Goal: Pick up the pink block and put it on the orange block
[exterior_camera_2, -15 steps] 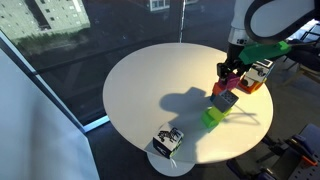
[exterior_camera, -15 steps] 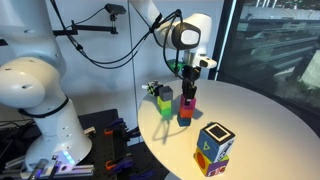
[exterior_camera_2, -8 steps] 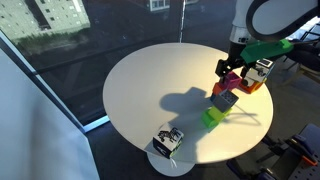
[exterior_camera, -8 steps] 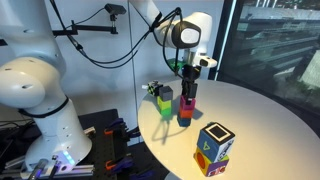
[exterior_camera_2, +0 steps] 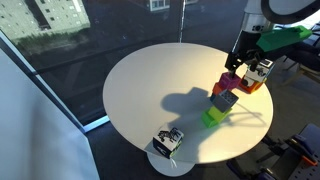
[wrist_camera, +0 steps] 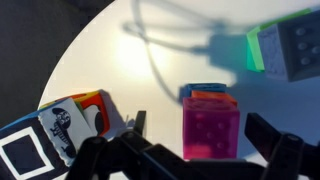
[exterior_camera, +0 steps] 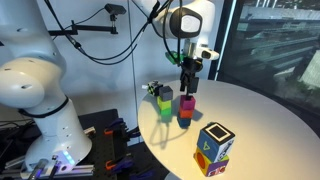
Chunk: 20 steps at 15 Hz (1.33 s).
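Pink block point(wrist_camera: 210, 133) sits centre-right in the wrist view, squarely on the orange block point(exterior_camera: 185, 118). Only a thin orange edge shows above it there. The stack stands on the round white worktop point(exterior_camera: 262, 118), at mid-frame in an exterior view. The green block point(exterior_camera: 163, 103) is just beside it to the left, and the patterned cube point(exterior_camera: 214, 148) lies apart at lower right. The hand point(exterior_camera: 187, 87) hangs directly above the stack, fingers spread to either side of the pink block, clamping nothing.

Handling (judgement): small rigid cube, light, with smooth flat faces. Take it on two opposite side faces at mid-height, square-on. A sideways nudge could slide it off its base.

Versus half a second ago: the hand then enclosed the pink block and has since risen clear of it. Both blocks are unmoved. Placement looks done.
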Tool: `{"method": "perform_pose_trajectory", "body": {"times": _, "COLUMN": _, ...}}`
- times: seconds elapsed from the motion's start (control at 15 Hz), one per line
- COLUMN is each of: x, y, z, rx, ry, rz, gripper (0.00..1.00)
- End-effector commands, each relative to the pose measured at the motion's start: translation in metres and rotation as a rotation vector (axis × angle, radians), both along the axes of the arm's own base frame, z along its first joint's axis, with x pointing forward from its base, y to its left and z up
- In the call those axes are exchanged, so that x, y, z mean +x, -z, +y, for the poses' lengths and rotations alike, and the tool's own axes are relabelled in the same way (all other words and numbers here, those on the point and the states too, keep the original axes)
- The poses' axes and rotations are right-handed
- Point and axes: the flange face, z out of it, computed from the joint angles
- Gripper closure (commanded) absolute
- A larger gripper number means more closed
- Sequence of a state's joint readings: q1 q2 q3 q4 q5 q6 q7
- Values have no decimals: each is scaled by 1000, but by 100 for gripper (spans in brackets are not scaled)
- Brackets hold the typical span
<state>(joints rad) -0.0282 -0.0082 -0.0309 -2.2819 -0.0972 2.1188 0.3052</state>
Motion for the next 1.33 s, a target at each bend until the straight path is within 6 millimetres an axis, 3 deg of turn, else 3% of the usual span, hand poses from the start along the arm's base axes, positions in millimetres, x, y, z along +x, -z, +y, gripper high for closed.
{"method": "perform_pose_trajectory", "body": {"times": 0.0, "x": -22, "y": -24, "z": -14, "rx": 38, "ry": -49, "rz": 36, "gripper": 0}}
{"method": "perform_pose_trajectory", "body": {"times": 0.53, "x": -68, "y": -60, "z": -43, "rx": 100, "ry": -184, "rz": 187, "gripper": 0}}
{"method": "perform_pose_trajectory", "body": {"times": 1.27, "x": -131, "y": -103, "z": -51, "rx": 122, "ry": -129, "rz": 144, "gripper": 0}}
